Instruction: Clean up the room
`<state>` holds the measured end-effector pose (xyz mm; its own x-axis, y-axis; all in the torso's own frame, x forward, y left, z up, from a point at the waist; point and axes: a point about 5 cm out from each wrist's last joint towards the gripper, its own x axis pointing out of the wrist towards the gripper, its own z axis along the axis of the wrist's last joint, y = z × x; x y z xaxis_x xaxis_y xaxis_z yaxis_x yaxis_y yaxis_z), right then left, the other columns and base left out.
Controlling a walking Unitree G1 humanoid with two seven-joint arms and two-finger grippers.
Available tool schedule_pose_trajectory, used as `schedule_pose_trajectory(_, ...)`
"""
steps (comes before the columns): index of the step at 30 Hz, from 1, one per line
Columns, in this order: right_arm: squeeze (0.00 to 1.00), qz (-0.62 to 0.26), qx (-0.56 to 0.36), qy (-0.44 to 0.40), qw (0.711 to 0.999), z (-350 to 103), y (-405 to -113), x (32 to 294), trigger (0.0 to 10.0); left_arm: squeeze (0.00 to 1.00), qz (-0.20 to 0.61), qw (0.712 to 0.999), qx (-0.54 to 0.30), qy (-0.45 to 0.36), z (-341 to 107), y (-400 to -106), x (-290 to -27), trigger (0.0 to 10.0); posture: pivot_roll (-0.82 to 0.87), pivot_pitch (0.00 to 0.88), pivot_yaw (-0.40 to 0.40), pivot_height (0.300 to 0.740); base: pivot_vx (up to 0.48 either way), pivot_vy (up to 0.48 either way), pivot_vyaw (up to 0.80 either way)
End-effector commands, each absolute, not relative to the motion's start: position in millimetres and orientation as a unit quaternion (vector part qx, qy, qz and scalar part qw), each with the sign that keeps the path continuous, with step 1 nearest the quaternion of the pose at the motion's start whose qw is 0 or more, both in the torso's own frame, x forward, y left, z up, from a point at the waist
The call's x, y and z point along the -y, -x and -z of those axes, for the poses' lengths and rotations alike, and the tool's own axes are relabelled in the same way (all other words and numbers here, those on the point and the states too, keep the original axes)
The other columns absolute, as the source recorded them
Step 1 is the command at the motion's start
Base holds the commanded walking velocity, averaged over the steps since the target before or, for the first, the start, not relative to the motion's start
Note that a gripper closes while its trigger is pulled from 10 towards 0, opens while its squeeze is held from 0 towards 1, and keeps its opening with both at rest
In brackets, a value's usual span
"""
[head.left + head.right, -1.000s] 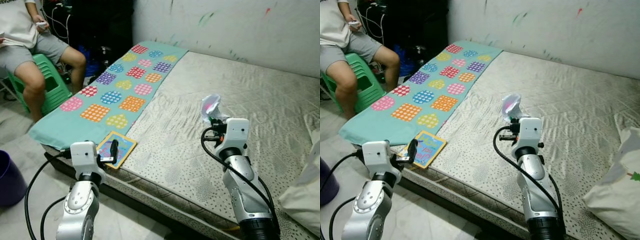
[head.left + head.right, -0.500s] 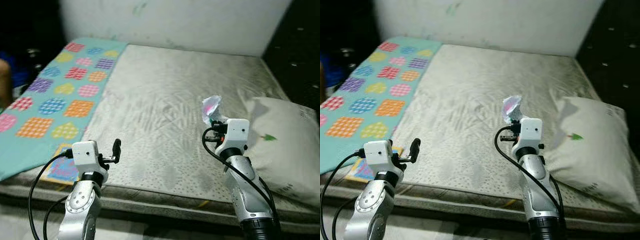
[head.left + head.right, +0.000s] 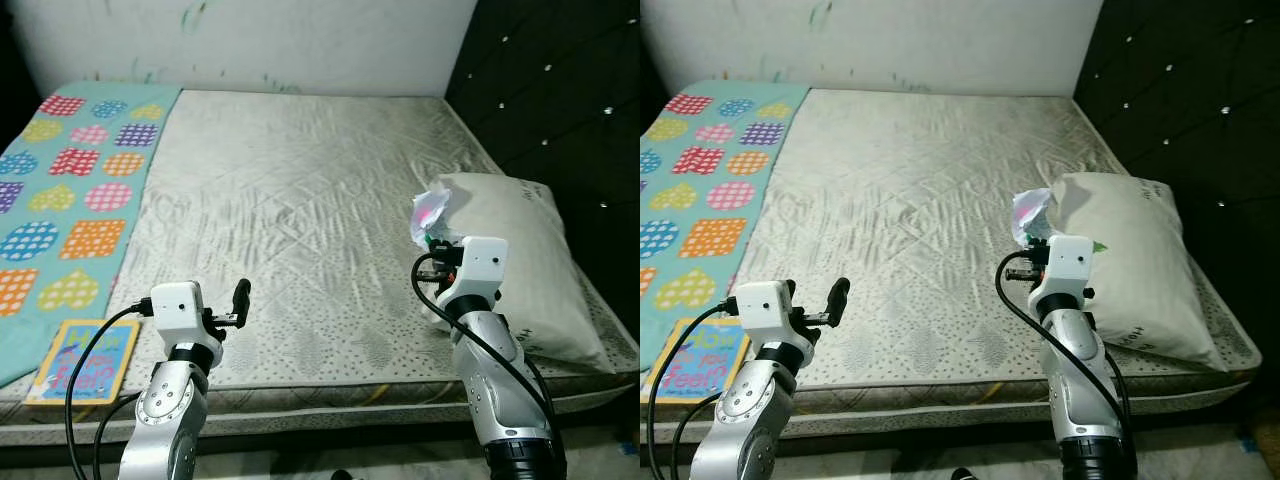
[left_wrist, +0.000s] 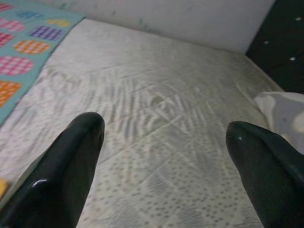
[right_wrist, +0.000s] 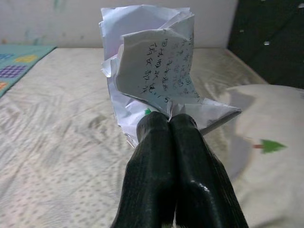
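So the right end effector is clamped tight on a crumpled paper, fingers pressed together with the wad sticking up out of the tips. It's white with handwriting on it and a bit of pink showing from the head views. It's held up in the air over the bed, right in front of the pillow that lies at the bed's right side next to the dark tufted headboard.

The left end effector is wide open, both black fingers spread well apart, hovering above the near left part of the mattress with nothing between them.

Off to the left there's a teal blanket with coloured dotted hearts and squares running along the bed's edge, and a kids' book lying flat on the near left corner, just beside the left arm's cable.
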<state>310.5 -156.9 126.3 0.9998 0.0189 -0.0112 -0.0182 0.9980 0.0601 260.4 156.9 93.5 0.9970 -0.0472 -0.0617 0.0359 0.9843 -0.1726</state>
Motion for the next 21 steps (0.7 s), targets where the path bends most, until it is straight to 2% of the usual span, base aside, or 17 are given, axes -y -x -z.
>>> schedule_pose_trajectory(1,0.00,-0.016,-0.005,-0.031,0.999,-128.2,-310.5,154.6,10.0,0.00,0.017,0.996,-0.032,0.084,-95.2,-259.5,-159.5,10.0,-0.04,0.097,-0.032,0.740,0.000,0.277,0.00)
schedule_pose_trajectory(21,0.00,-0.019,-0.004,-0.033,0.999,-129.1,-313.2,153.3,10.0,0.00,0.021,0.996,-0.031,0.084,-95.6,-262.2,-158.9,10.0,-0.04,0.082,-0.030,0.740,0.000,0.280,0.00)
